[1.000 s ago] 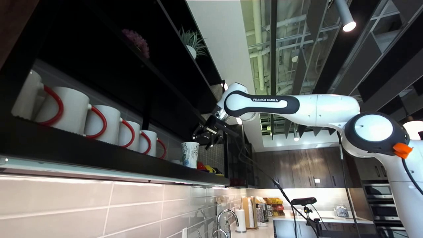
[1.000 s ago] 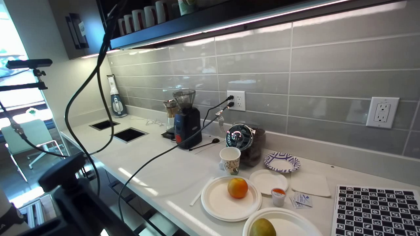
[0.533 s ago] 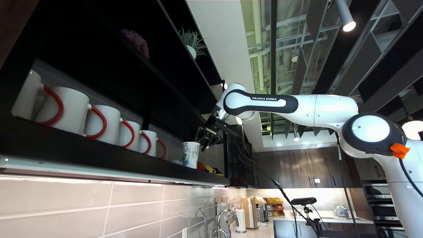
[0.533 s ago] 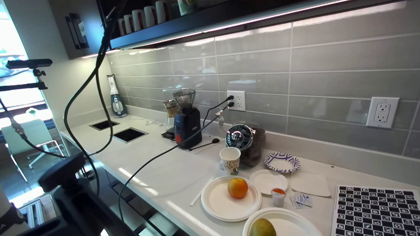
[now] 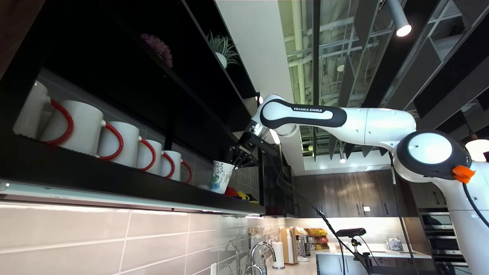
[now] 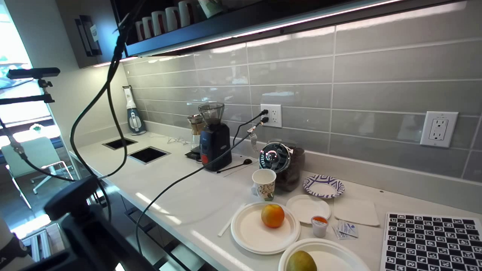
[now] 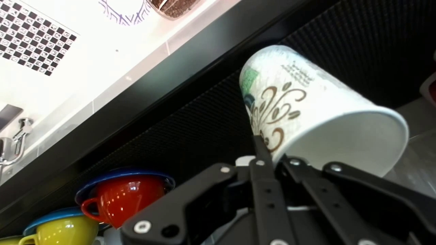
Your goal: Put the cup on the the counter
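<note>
Now pincer (image 7: 276,156) pinches patterned cup (image 7: 303,92) at rim, over shelf (image 5: 153,184) above back edge of desk (image 6: 199,205); long axis tilted, mouth toward pincer, base away. Next probably: draw outward toward front edge, then lower.
</note>
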